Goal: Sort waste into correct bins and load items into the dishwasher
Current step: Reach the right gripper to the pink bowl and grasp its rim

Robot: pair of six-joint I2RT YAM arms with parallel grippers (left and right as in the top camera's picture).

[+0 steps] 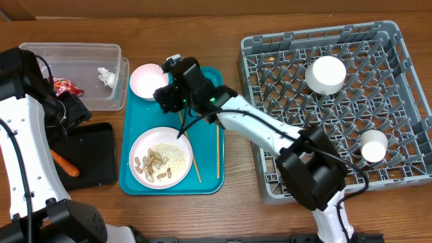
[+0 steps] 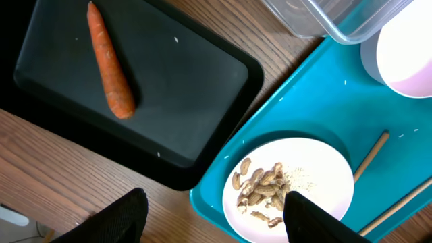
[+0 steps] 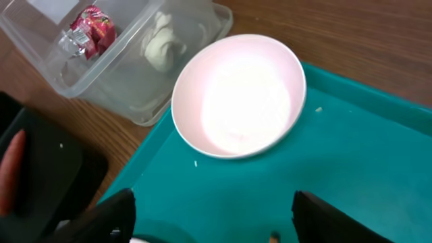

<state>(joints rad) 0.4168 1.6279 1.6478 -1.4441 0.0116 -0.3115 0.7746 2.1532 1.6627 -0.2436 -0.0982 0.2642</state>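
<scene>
Carrot (image 1: 65, 163) lies on the black tray (image 1: 94, 145) from overhead, wrapper (image 1: 66, 86) and tissue (image 1: 106, 75) in the tub (image 1: 67, 47). Left wrist: left pincer (image 2: 216, 219) apart, over the black tray. Right wrist: right pincer (image 3: 223, 216) apart above the empty bowl (image 3: 236, 94) on the teal tray (image 3: 351, 169); loading seems in hand, needing a rim grip, then the rack (image 1: 283, 61).
</scene>
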